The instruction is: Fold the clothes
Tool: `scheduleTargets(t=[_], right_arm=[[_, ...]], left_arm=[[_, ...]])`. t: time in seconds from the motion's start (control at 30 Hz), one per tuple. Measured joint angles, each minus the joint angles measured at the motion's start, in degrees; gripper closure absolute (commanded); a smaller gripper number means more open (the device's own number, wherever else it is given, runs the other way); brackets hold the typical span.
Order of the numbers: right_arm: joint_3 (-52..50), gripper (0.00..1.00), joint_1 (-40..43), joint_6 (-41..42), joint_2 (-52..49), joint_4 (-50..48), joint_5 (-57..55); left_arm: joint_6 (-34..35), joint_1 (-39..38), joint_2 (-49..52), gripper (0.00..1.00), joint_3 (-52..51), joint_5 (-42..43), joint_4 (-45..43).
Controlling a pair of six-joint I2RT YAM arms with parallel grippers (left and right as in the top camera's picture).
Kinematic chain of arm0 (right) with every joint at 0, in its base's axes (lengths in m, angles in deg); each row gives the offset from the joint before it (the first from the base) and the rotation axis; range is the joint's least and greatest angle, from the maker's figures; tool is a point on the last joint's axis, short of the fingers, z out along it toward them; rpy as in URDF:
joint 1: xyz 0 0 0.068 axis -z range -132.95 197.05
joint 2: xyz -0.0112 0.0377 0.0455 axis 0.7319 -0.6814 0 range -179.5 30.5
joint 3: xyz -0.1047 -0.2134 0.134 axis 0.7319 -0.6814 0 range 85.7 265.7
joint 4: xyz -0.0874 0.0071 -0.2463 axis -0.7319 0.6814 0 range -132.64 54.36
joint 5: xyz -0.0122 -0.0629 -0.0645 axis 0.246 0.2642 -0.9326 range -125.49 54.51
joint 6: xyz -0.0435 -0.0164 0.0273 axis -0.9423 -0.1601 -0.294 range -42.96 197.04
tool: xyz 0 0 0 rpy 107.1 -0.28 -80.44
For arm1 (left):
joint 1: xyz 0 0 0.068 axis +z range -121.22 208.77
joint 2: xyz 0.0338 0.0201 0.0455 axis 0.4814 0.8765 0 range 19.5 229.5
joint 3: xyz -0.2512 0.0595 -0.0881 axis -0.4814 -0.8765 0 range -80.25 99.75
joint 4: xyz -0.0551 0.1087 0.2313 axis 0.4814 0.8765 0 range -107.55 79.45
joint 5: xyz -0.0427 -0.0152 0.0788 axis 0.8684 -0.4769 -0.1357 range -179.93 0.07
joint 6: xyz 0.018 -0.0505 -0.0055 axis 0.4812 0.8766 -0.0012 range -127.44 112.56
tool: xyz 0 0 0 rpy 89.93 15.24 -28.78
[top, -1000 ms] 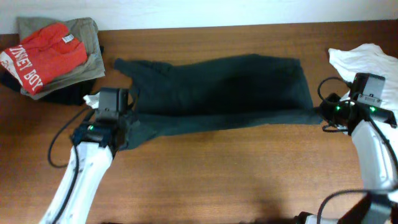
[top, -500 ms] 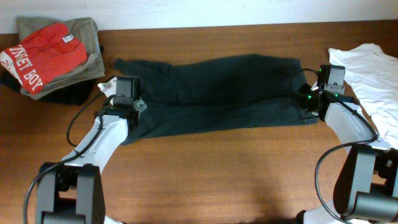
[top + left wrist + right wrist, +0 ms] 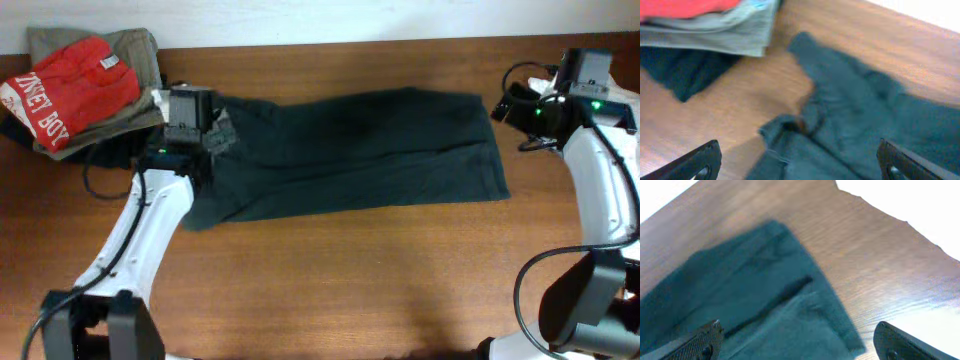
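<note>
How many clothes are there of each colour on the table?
Dark: 2, the spread-out T-shirt and the bottom garment of the pile
Red: 1, the red shirt
Olive: 1, the olive garment
White: 1, the white cloth
Total: 5

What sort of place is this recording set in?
Probably a tabletop clothes-folding test station: a wooden table, a dark T-shirt lying across it, and a stack of folded clothes at one corner.

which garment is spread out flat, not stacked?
The dark T-shirt mid-table, spread as one long band. The red shirt tops a folded stack at far left; the white garment sits at the right edge.
</note>
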Motion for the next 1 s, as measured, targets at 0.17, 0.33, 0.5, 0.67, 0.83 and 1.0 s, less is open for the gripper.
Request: scheduleTargets(t=[0.17,0.33,0.5,0.67,0.83,1.0], right_arm=[[-0.4,0.01,-0.1,-1.8,-0.7,1.9,8.0],[-1.3,0.01,-3.1,-2.0,-7.1,3.2,13.7],[-1.4,0.01,-9.6,-2.2,-8.6,3.4,14.2],[-1.4,0.01,-11.2,-3.4,-8.6,4.2,13.2],[-1.4,0.01,-11.2,-3.5,-8.6,5.0,13.0],[-1.4,0.01,-11.2,-3.6,-8.6,6.2,13.0]], left_arm=[[-0.9,0.0,4.3,0.05,0.4,15.1,1.1],[-0.6,0.0,16.9,0.05,0.4,28.8,-5.8],[1.1,0.4,19.7,0.09,0.5,29.2,-9.0],[1.6,0.7,19.7,0.11,0.7,27.1,-11.8],[1.6,0.7,19.7,0.11,0.8,26.0,-12.5],[4.1,1.4,20.7,0.37,0.8,25.8,-13.0]])
